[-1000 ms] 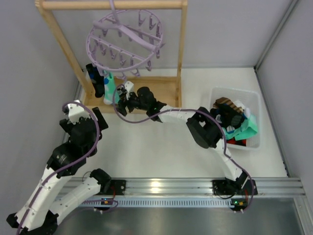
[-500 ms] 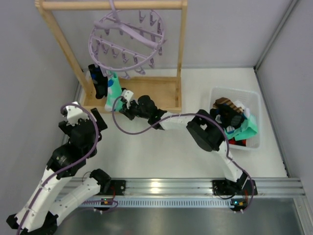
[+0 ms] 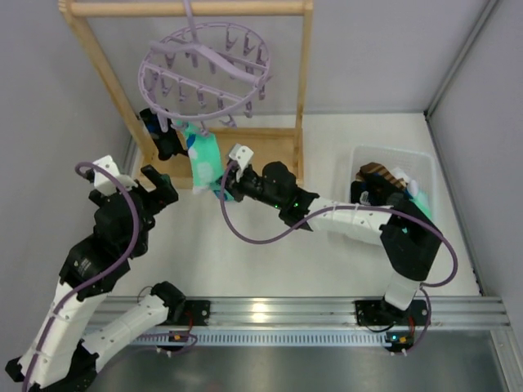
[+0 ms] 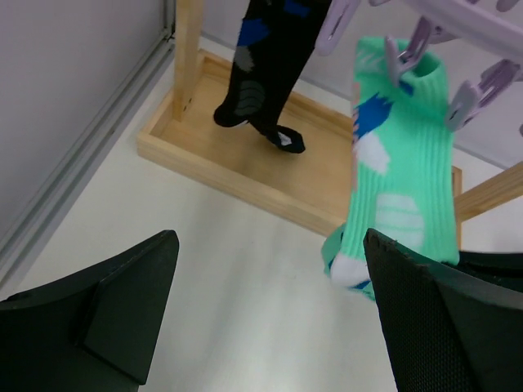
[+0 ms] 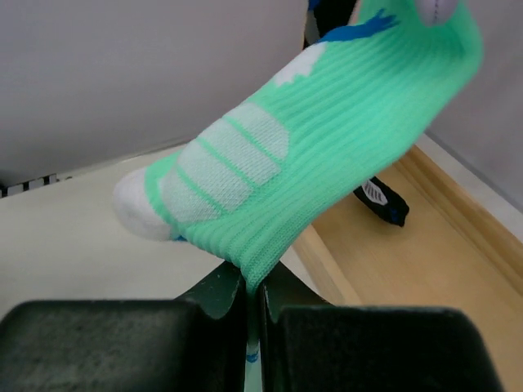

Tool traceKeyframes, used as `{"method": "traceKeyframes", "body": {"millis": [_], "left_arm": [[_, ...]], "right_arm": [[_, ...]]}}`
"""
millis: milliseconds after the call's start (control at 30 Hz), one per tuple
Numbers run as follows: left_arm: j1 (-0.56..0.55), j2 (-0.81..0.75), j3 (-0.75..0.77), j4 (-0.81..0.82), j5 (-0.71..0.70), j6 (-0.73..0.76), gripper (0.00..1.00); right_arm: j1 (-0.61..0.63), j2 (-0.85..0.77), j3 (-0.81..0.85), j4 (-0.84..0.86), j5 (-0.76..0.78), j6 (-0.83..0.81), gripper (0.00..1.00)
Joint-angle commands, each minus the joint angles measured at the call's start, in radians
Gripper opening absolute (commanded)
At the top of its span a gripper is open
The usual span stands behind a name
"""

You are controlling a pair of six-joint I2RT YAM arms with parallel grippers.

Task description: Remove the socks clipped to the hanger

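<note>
— Scanning from the top camera: white tabletop (image 3: 270,245), grey walls (image 3: 49,90) on three sides, metal rail (image 3: 327,310) along the near edge. Wooden rack (image 3: 303,90) at the back, lilac hanger (image 3: 219,60) hooked on its bar.

— And the socks?

— Two on the hanger's left side, a teal sock (image 3: 203,153) and a black sock (image 3: 162,135), both dangling over the rack's base. More socks are heaped in the clear bin (image 3: 391,150) on the right, well apart.

— Grippers?

— The right gripper (image 3: 221,188) is down at the teal sock's lower end, and the fingers are visible from up here. The left gripper (image 3: 163,186) hangs just left of it, spread wide, nothing in it.

— Left wrist view?

— Both fingers are apart with bare table between them. The teal sock is clipped at the cuff by lilac pegs (image 4: 398,59). The black sock's top is cut off by the frame edge, and I can't tell which peg holds it.

— Right wrist?

— The jaws are squeezed tight on the teal sock's lower edge, fabric pinched in the seam between them. The sock runs up at a slant. The hanger is nearly out of frame, and only the black sock's toe peeks from behind.
</note>
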Motion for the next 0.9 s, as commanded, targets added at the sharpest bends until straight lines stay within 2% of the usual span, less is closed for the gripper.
{"method": "traceKeyframes", "body": {"millis": [0, 133, 400, 533, 733, 867], "left_arm": [[0.002, 0.108, 0.068, 0.042, 0.102, -0.009, 0.98], [0.004, 0.211, 0.147, 0.039, 0.055, -0.046, 0.98], [0.004, 0.436, 0.34, 0.042, 0.031, -0.075, 0.98], [0.004, 0.516, 0.401, 0.042, -0.016, -0.077, 0.98], [0.004, 0.656, 0.508, 0.043, 0.013, -0.066, 0.98], [0.002, 0.691, 0.541, 0.046, 0.05, -0.059, 0.96]], "right_arm": [[0.025, -0.093, -0.107, 0.007, 0.079, 0.052, 0.0], [0.045, -0.121, -0.199, 0.001, 0.119, 0.055, 0.0], [0.123, -0.133, -0.271, 0.033, 0.28, 0.049, 0.0], [0.155, -0.144, -0.298, 0.068, 0.307, 0.052, 0.0], [0.181, -0.144, -0.29, 0.077, 0.343, 0.035, 0.0], [0.187, -0.125, -0.275, 0.074, 0.36, 0.024, 0.0]]}}
